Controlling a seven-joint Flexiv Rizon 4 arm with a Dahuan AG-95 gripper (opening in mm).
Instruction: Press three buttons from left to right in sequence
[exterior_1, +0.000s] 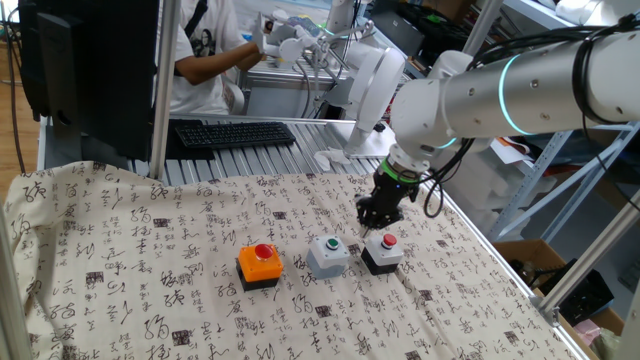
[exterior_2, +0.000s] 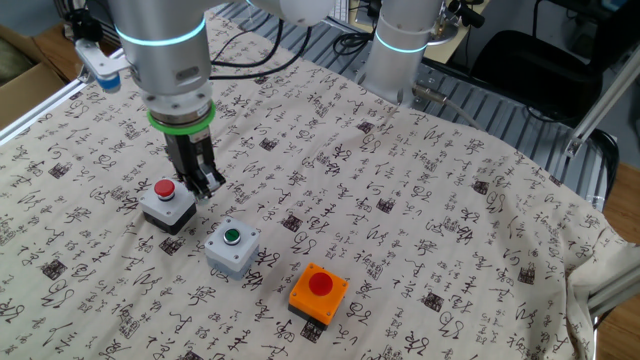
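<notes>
A: Left to right, what's on the cloth (exterior_1: 150, 260)?

B: Orange box (exterior_1: 260, 266), grey box (exterior_1: 329, 256), black box (exterior_1: 382, 253), in a row near the middle.

A: And the gripper (exterior_1: 377, 216)?

B: Clenched, holding nothing, pointing down just behind the black box.

A: How will they handle?

B: Likely rigid and light, so they may skid on soft cloth. Press straight down on each cap's centre, no grasping.
</notes>
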